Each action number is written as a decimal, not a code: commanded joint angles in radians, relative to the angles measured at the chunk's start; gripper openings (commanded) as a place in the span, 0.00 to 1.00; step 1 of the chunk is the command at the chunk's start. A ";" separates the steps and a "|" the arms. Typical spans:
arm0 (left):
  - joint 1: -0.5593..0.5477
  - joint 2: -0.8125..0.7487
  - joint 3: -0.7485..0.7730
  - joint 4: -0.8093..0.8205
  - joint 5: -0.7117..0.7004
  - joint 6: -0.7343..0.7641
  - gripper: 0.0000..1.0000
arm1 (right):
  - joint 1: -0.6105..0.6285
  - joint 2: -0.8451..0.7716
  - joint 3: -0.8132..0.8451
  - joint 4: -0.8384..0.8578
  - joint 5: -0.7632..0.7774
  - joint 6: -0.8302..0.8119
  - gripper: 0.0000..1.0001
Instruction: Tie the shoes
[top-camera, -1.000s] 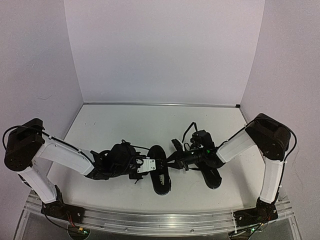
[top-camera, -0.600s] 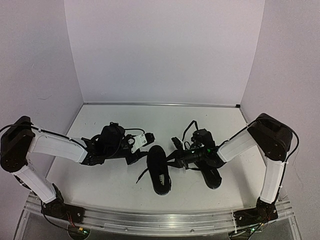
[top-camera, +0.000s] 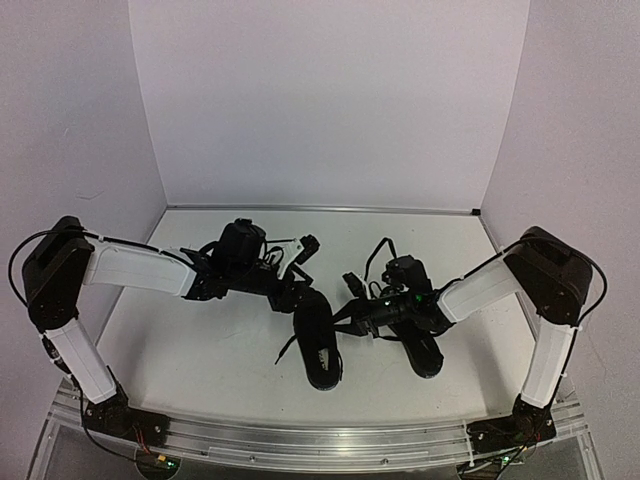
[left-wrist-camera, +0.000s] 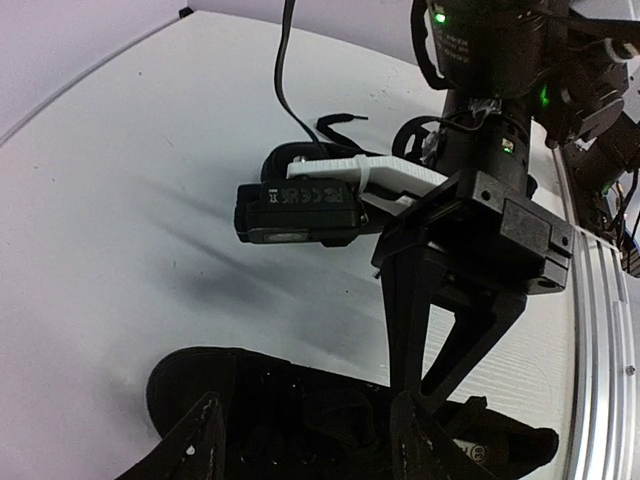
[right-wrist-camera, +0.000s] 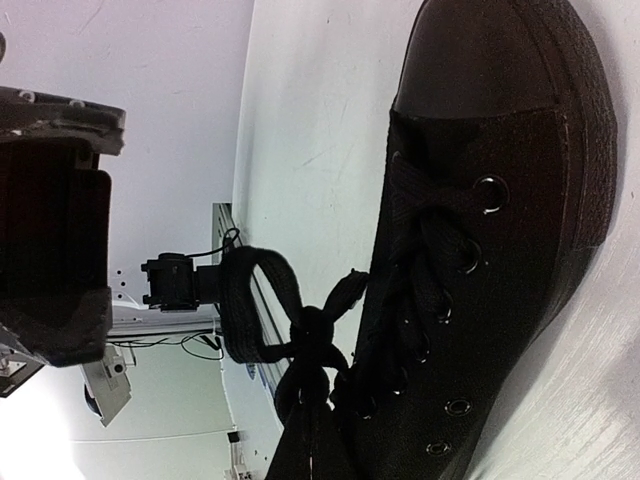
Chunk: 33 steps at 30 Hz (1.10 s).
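Two black shoes lie on the table. The left shoe (top-camera: 317, 345) shows in the left wrist view (left-wrist-camera: 290, 415) with a small white insole label (left-wrist-camera: 470, 452). The right shoe (top-camera: 422, 348) lies under my right arm. My left gripper (top-camera: 300, 275) is open and empty, its fingertips (left-wrist-camera: 205, 440) hovering over the left shoe's toe end. My right gripper (top-camera: 352, 312) is shut on that shoe's black lace, just below a knot (right-wrist-camera: 320, 340) with one loop (right-wrist-camera: 245, 300) standing out. The shut right gripper also shows in the left wrist view (left-wrist-camera: 420, 392), down at the shoe's opening.
A loose lace end (top-camera: 285, 350) trails left of the left shoe. White walls close in the table at the back and sides. The aluminium rail (top-camera: 320, 440) runs along the near edge.
My left gripper has come off the left shoe's side and swung back and to the right, and now hangs over its far toe end. The right arm has hardly moved.
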<state>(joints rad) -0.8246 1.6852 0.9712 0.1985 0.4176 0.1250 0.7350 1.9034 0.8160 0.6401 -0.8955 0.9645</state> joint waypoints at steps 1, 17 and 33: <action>0.002 0.042 0.077 -0.043 0.060 -0.061 0.56 | 0.009 -0.039 0.022 -0.005 0.000 -0.025 0.00; 0.002 0.123 0.115 -0.045 0.117 -0.097 0.59 | 0.020 -0.044 0.037 -0.011 0.011 -0.022 0.00; 0.002 0.132 0.113 -0.051 0.136 -0.091 0.17 | 0.029 -0.065 0.031 -0.015 0.032 -0.012 0.00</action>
<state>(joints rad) -0.8246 1.8297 1.0603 0.1532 0.5384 0.0261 0.7582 1.8912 0.8341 0.6113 -0.8795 0.9512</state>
